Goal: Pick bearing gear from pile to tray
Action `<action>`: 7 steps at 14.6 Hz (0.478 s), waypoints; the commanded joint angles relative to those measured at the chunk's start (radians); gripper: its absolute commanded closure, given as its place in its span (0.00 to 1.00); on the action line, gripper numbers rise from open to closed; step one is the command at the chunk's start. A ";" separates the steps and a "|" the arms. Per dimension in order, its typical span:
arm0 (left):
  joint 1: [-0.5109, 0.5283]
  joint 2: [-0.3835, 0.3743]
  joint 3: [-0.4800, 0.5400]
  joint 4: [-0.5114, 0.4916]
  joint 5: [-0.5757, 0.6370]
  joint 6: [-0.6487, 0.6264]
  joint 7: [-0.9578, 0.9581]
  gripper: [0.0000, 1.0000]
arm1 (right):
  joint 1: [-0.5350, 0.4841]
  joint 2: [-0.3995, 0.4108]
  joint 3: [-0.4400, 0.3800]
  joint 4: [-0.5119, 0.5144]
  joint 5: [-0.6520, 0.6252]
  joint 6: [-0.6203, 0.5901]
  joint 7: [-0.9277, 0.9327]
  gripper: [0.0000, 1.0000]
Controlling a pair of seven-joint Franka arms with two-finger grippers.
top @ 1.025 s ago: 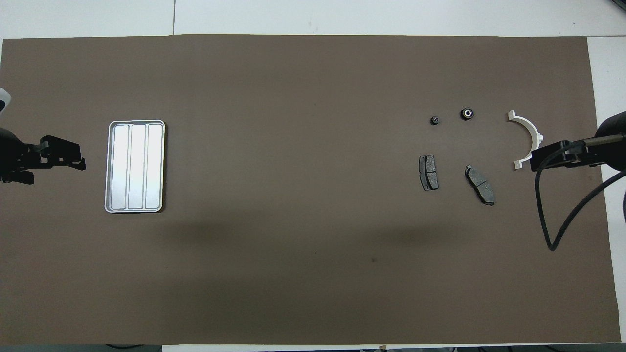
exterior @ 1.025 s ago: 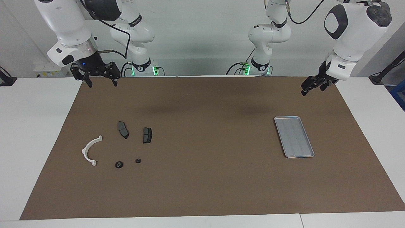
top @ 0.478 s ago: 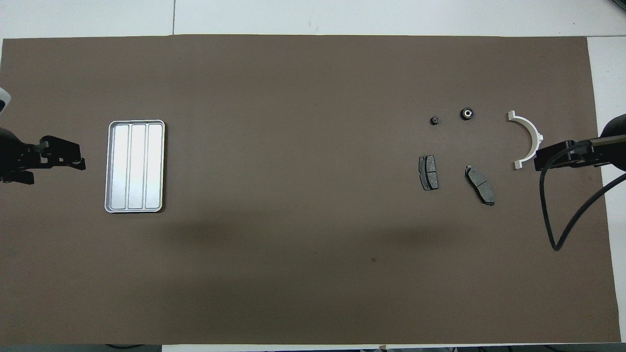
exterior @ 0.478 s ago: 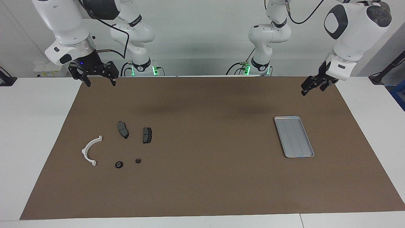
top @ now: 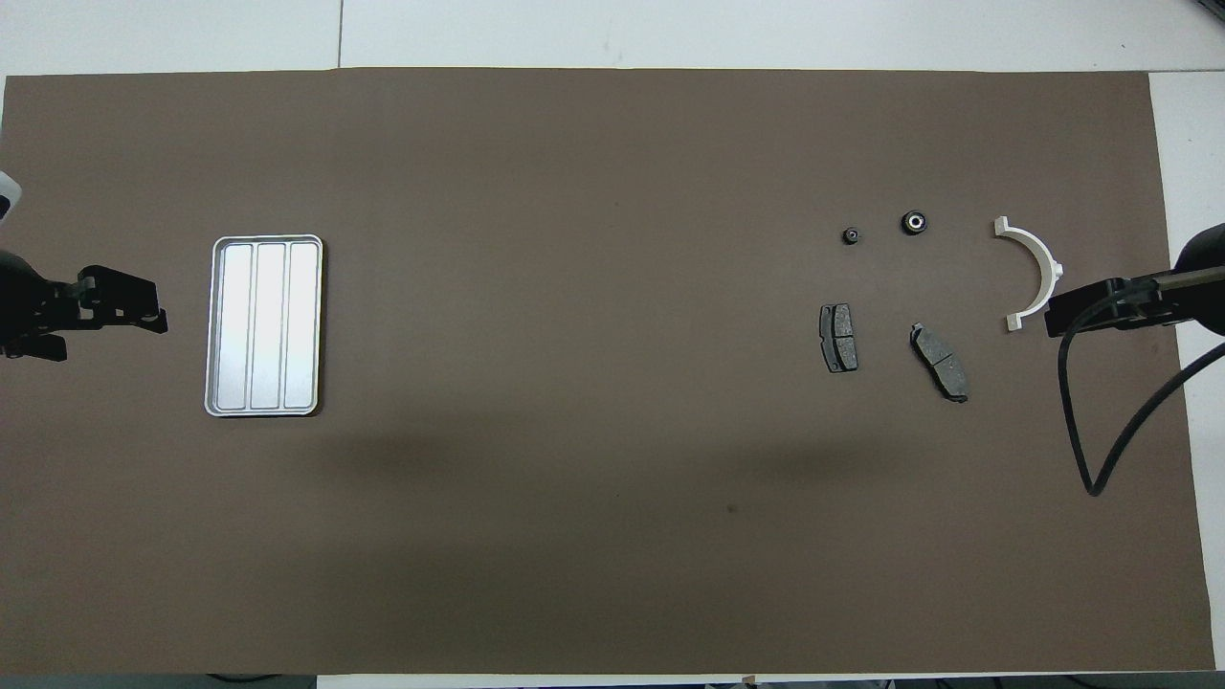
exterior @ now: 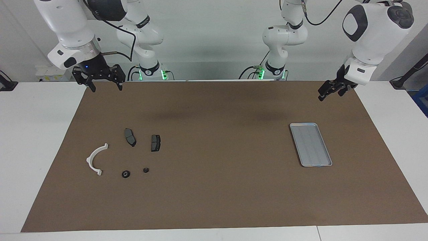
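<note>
- Since a second ago the right pincer (exterior: 104,87) has shifted slightly over the mat's robot-side edge, fingers apart and empty; no pick has begun.
- The left pincer (exterior: 328,93) waits, apart, to the left of the flat silver-grey metal tray (exterior: 311,144).
- The small black round bearing gear (exterior: 125,174) lies flat in the pile, showing no long axis, beside the white half-ring bracket (exterior: 95,159).

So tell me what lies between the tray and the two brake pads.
Nothing: between the tray and the brake pads there is only bare brown mat, shown plainly in the overhead view.
</note>
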 commanded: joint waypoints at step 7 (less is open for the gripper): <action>0.004 -0.014 -0.001 0.002 0.004 -0.016 0.004 0.00 | 0.003 0.069 0.007 -0.167 -0.002 0.274 0.006 0.00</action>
